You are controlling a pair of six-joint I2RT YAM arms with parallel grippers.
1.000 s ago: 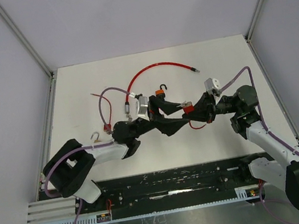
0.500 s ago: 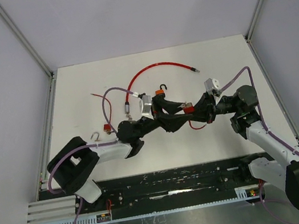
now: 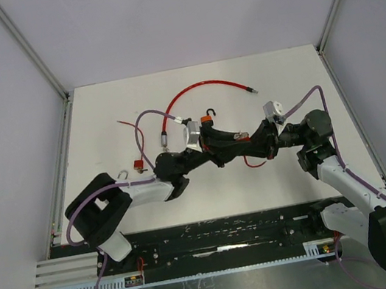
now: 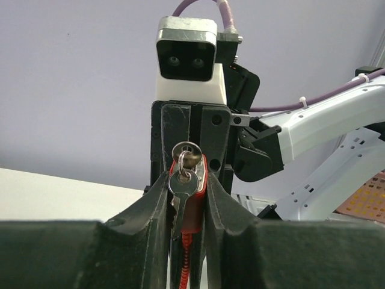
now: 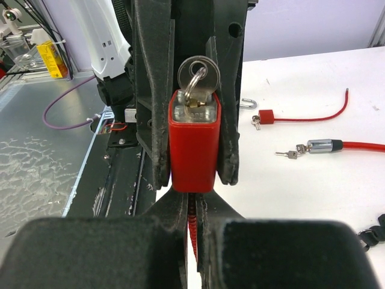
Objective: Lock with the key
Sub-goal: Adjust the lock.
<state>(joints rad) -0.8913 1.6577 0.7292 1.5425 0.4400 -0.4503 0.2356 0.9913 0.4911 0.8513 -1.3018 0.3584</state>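
The right fingers (image 5: pixel 120 253) are clenching the lower end of the red padlock (image 5: pixel 192 150), holding it off the surface (image 3: pixel 288 90), above its middle. The key (image 5: pixel 198 71) is sitting in the padlock's other end, with a ring hanging from its head. The left fingers (image 4: pixel 157 198) are reaching in from the opposite side and flanking the key and that end of the padlock. In the right wrist view they are lying right against both red sides, but whether they are actually gripping I cannot tell. The two arms are meeting tip to tip.

Toward the left edge, a smaller red lock (image 3: pixel 138 165) is lying on the surface, with a thin red wire running from it toward the far edge. Near it, a silver barrel lock (image 5: pixel 322 145) is lying at one end of a thick red cable (image 3: pixel 198 86), which is arching toward the far edge. A black hook with an orange collar (image 3: pixel 208 117) is showing just beyond the left arm's wrist.
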